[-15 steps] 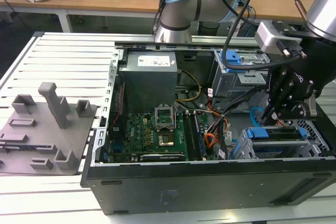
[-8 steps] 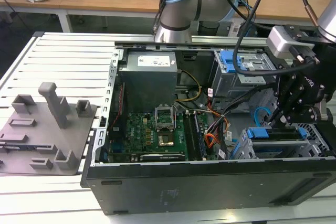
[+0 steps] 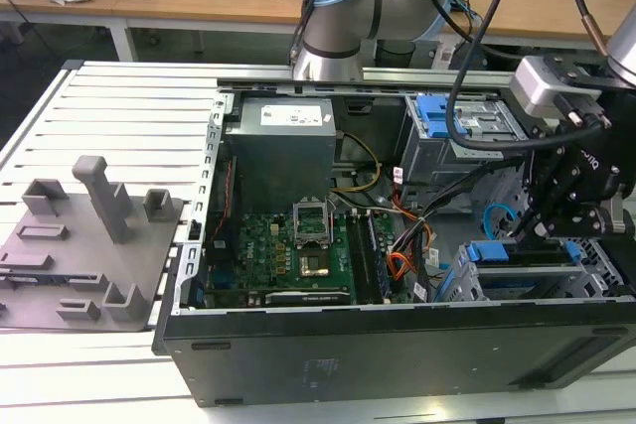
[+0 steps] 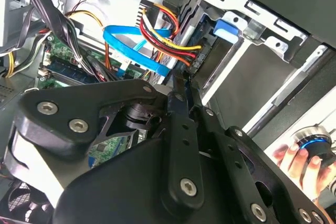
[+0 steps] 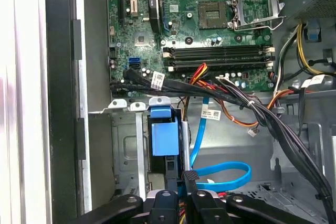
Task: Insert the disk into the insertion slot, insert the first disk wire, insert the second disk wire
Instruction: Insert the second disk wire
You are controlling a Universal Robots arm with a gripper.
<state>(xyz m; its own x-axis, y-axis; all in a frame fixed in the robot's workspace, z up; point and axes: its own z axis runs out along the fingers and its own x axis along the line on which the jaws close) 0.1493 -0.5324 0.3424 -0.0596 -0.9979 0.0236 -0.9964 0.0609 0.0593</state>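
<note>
The disk (image 3: 517,257), framed in its blue carrier (image 5: 164,139), lies inside the insertion slot (image 3: 465,290), a grey perforated cage at the case's corner on the exterior view's right. The first disk wire (image 4: 170,43), an orange-red-yellow bundle, ends in a dark plug against the disk's rear. The second disk wire (image 5: 223,174), a flat light-blue cable (image 4: 131,45), loops and ends at my fingertips. My gripper (image 5: 183,182) hangs just behind the disk, its black fingers (image 4: 181,95) pressed together on that cable's plug end, which they hide.
The open computer case holds a green motherboard (image 5: 210,30), thick black cable bundles (image 5: 252,106) crossing above the cage, and a taller grey bay with a blue latch (image 3: 442,116). A person's hand (image 4: 302,163) rests on a round knob outside the case. A grey fixture (image 3: 89,245) stands on the exterior view's left.
</note>
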